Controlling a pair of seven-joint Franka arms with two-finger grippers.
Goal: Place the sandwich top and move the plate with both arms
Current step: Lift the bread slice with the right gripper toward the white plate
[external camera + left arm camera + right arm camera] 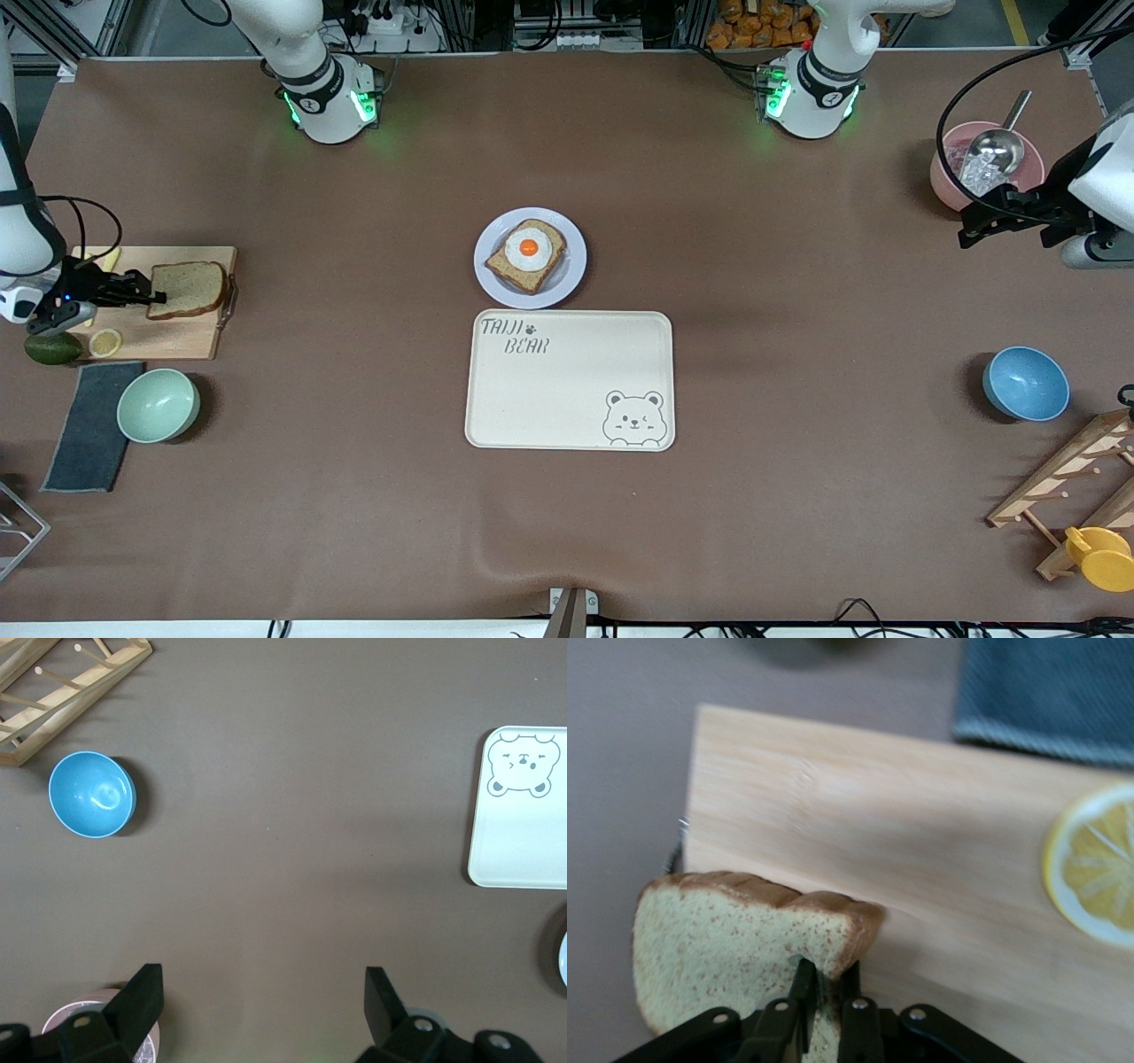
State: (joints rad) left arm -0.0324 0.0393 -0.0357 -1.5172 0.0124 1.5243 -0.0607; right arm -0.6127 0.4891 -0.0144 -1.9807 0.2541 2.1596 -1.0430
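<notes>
Right gripper [826, 992] is pinching the sandwich top [188, 289] over the cutting board [190, 341]; left gripper [264, 997] is waiting wide open above the pink bowl [950, 173].

Brown table [354, 496]: plate [571, 266], tray [567, 390], board [190, 341], 3 bowls.

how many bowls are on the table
3: a green bowl beside the dark cloth, a blue bowl by the wooden rack, a pink bowl holding a scoop.
</notes>
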